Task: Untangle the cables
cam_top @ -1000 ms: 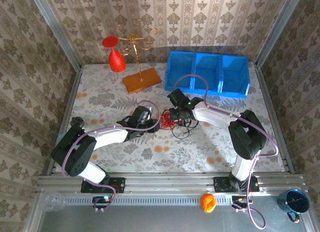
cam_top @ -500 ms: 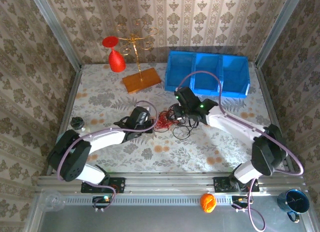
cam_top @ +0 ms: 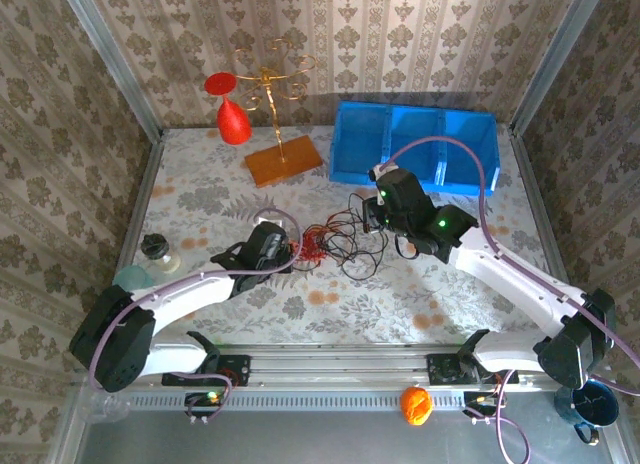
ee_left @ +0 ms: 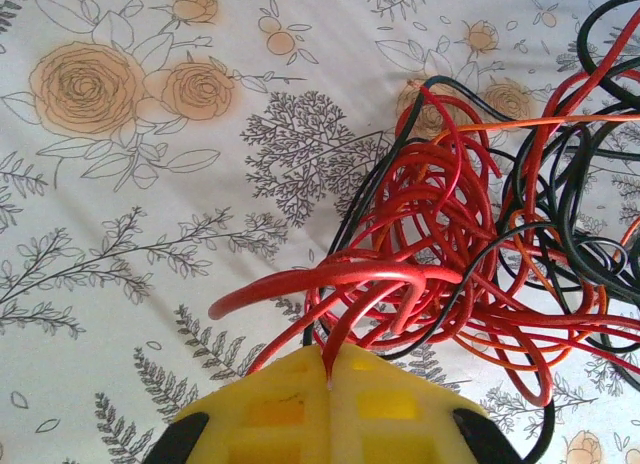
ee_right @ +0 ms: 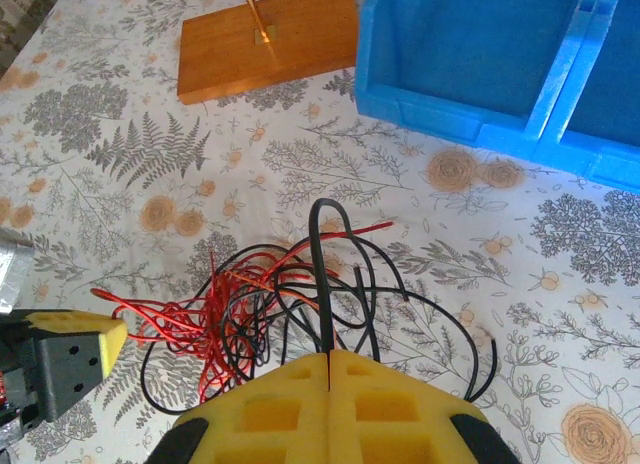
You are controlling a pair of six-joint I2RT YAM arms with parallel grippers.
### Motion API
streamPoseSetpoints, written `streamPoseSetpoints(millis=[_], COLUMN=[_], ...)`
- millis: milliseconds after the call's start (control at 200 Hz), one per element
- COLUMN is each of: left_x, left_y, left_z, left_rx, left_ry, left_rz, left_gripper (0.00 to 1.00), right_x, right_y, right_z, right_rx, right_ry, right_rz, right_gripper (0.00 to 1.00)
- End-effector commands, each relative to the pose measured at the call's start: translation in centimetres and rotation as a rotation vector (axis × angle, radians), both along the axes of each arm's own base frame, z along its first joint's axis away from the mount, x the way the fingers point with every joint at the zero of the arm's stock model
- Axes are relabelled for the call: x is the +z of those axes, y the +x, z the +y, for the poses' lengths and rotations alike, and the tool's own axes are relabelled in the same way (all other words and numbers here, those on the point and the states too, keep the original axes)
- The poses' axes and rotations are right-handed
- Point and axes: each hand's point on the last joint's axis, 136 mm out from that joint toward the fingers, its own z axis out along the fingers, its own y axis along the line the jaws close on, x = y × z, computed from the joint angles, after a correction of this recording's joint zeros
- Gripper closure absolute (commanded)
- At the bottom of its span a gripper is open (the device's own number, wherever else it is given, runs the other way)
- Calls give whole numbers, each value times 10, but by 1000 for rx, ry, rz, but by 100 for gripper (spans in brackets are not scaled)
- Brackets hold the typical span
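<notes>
Red and black cables, blue bin

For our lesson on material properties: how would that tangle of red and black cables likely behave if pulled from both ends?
Probably floppy: the cables lie in loose curling loops. Likely light: thin strands arch up into the left pincer and right pincer. Interlaced loops may snag.

Bright, even light throughout, shadows soft and faint, focus mostly sharp.

cables running off the left wrist view's right edge, strand ends hidden inside the left tool, blue bin cropped by the right wrist view's top
</notes>
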Motion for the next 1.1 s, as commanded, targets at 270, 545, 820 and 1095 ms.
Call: streamPoseSetpoints(millis=[270,545,820,1095], left_x=[8,8,5,-6], left_y=[-4,-5,-4,-4], left_z=[12,15,12,10], left_rx=[29,41,41,45], left_ry=[24,25,15,22], left_rz=[-14,-11,-4,25], left_gripper=[100,100,100,100], right_x=[34,74,157,238], right_y=[-9,-8,-9,-20], right_z=[-24,-31,-28,-28], right_rx=[-65,-65,-28,11], right_ry=[24,25,95,198], right_rz=[-97,-189,-340,-502], right_gripper=[100,100,100,100])
